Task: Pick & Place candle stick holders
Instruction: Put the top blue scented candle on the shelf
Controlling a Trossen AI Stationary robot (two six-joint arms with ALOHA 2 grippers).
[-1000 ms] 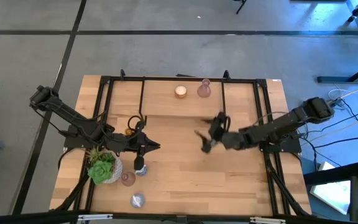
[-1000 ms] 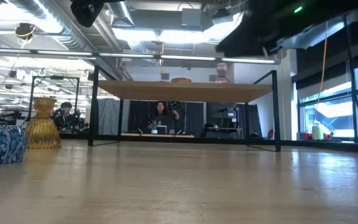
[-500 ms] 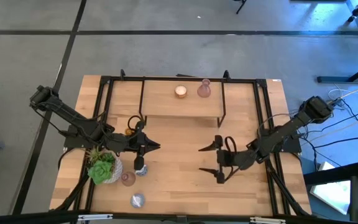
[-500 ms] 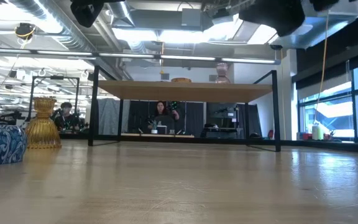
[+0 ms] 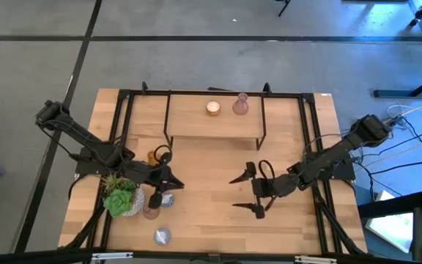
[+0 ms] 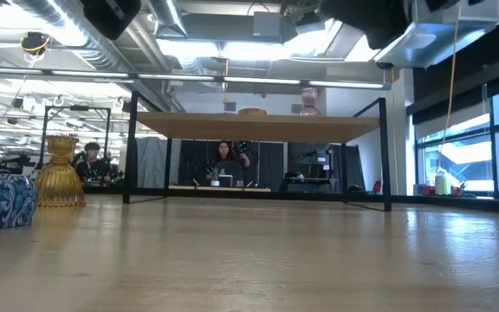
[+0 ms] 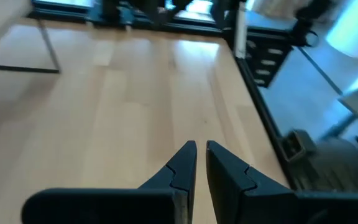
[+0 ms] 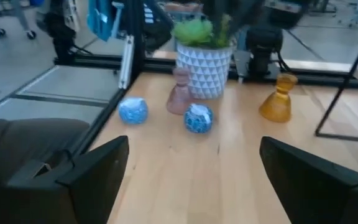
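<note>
My right gripper, fingers wide apart, has swung back toward the blue round holder; my left gripper stays nearly closed, empty.

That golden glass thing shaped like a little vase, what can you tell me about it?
The amber glass candle stick holder is translucent gold, with a narrow neck, a flared ribbed skirt and a small rim on top. It stands upright on the wooden table, on its left side, behind the patterned blue round holder and near the white potted succulent. Nothing grips it.
</note>
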